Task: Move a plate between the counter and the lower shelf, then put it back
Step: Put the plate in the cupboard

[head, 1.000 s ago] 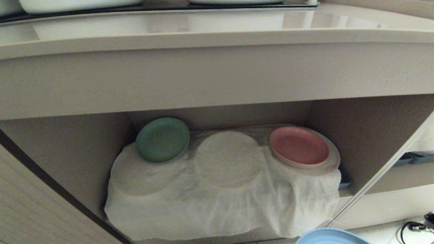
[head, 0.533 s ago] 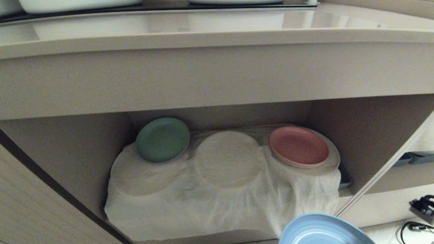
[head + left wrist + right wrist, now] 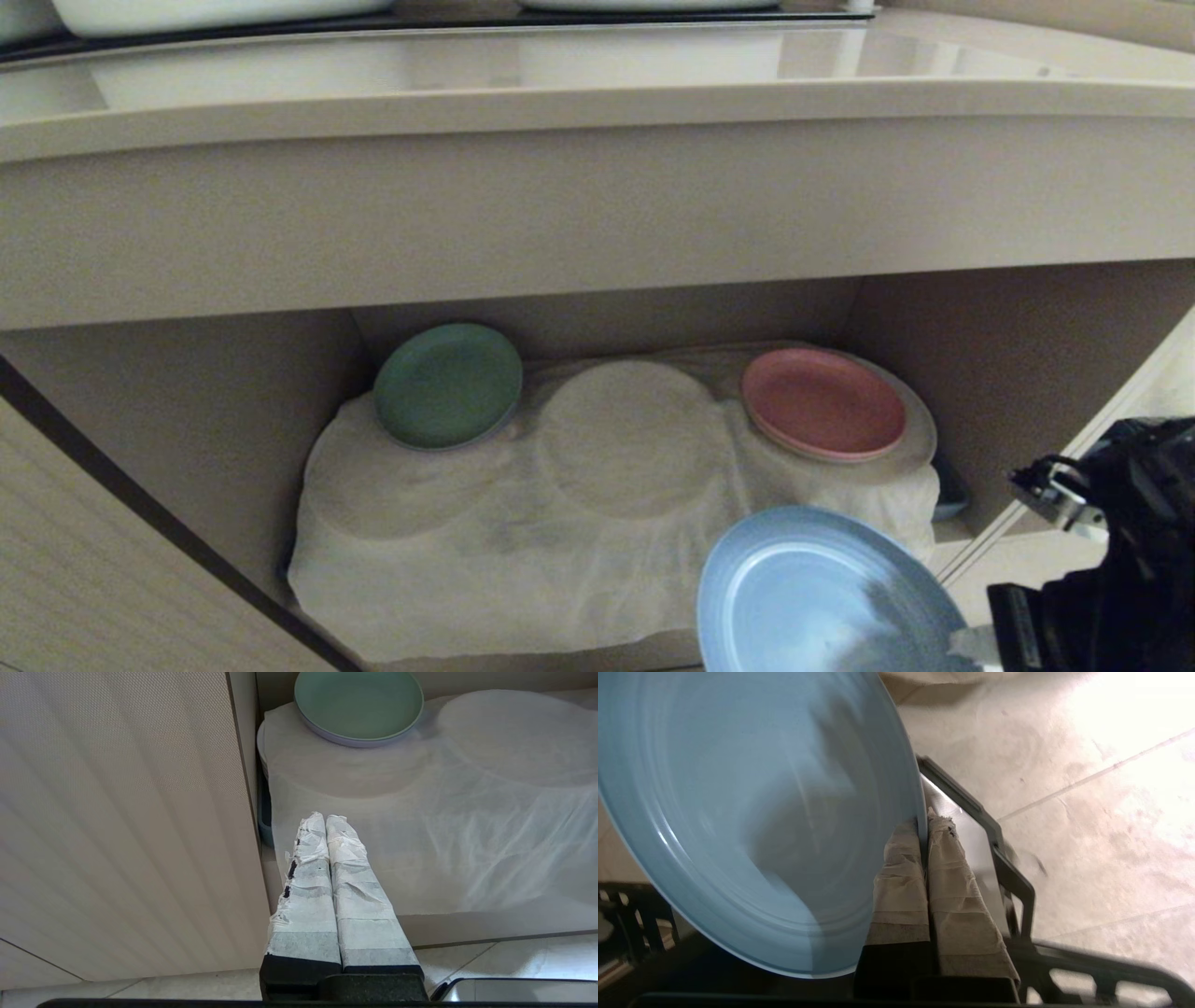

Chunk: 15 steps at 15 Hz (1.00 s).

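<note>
My right gripper (image 3: 923,826) pinching the plate (image 3: 822,597) rim before the lower shelf (image 3: 1008,373), green plate (image 3: 448,385), pink plate (image 3: 823,401) on white cloth (image 3: 523,560), my left gripper (image 3: 326,820) closed, empty.

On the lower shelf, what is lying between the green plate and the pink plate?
In the head view, only the white cloth lies between the green plate and pink plate, raised in a round bump.

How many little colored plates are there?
3: green plate back left on the cloth, pink plate back right, blue plate held in front. Bumps may hide more.
</note>
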Available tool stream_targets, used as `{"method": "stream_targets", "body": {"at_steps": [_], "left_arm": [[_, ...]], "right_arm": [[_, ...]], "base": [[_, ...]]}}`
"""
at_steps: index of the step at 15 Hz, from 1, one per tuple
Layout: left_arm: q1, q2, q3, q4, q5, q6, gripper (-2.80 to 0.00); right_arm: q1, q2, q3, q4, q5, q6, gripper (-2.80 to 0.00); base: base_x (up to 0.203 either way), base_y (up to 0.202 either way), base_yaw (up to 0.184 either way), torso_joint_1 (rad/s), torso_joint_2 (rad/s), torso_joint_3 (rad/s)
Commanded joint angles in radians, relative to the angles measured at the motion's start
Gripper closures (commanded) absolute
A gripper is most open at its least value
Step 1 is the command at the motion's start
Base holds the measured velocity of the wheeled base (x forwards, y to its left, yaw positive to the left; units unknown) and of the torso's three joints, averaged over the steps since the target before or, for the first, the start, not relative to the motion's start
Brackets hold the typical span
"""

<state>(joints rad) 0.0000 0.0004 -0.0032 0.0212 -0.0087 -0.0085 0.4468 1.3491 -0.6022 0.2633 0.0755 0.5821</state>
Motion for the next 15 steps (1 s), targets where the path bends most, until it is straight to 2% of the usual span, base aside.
{"method": "stream_targets", "body": {"at_steps": [1,4,7,11,15], "left_arm": [[0.0,0.0,0.0,0.0,-0.001,-0.001,0.0],[0.0,0.0,0.0,0.0,-0.001,-0.001,0.0],[0.0,0.0,0.0,0.0,-0.001,-0.001,0.0],[0.0,0.0,0.0,0.0,-0.001,0.0,0.0],[0.0,0.0,0.0,0.0,-0.001,-0.001,0.0]], "right_arm": [[0.001,0.087,-0.011,-0.031,0.001,0.005,0.0],[0.001,0.149,-0.048,-0.072,0.003,0.011,0.0],[0.005,0.212,-0.128,-0.073,0.003,0.058,0.0],[0.06,0.297,-0.223,-0.075,0.004,0.138,0.0],[0.093,0.381,-0.316,-0.077,0.001,0.185,0.0]], "base": [[0.0,0.0,0.0,0.0,0.0,0.0],[0.0,0.0,0.0,0.0,0.0,0.0],[0.0,0.0,0.0,0.0,0.0,0.0],[0.0,0.0,0.0,0.0,0.0,0.0],[0.0,0.0,0.0,0.0,0.0,0.0]]}}
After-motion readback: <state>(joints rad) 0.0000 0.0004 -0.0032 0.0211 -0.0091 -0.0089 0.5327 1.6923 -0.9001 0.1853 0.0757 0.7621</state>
